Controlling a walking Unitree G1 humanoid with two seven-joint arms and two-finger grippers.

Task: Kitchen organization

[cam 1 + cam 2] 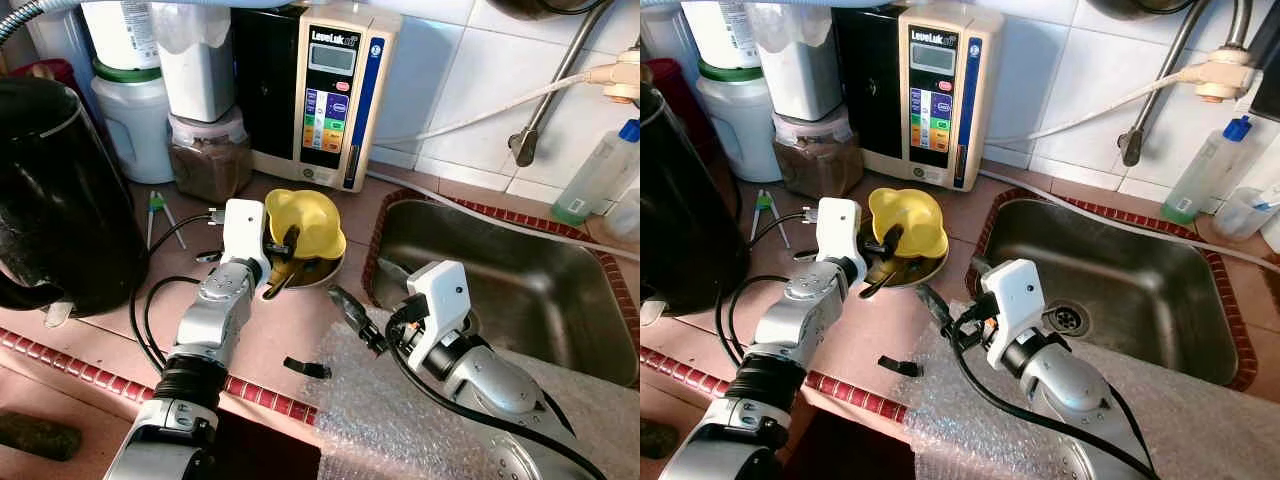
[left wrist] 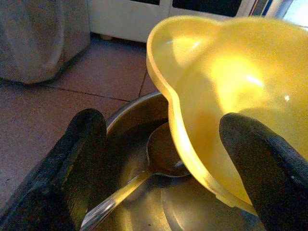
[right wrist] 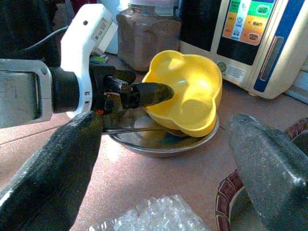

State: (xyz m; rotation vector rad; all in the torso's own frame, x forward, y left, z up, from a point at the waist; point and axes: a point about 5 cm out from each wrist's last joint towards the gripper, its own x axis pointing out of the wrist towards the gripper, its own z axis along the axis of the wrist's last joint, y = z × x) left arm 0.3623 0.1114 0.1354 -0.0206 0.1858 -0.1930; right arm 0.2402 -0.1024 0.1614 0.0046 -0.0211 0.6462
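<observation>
Left gripper (image 1: pixel 283 262): centre frame, spread wide about the yellow bowl (image 1: pixel 305 222) rim.
Metal bowl (image 3: pixel 163 142): spoon (image 2: pixel 144 175) held inside.
Right gripper (image 1: pixel 358 320): opened wide, beside the sink (image 1: pixel 520 290).

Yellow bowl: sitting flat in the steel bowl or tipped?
Tipped. The yellow bowl leans on edge inside the steel bowl, opening facing the left claw, above a spoon.

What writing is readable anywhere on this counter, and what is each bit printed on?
"LeveLuk": brand on the cream-and-blue water machine against the tiled wall.
"BEAUTY": orange button on that machine's coloured panel.
Other button labels, the display, and the white plastic jar's label: too small or blurred to read.
</observation>
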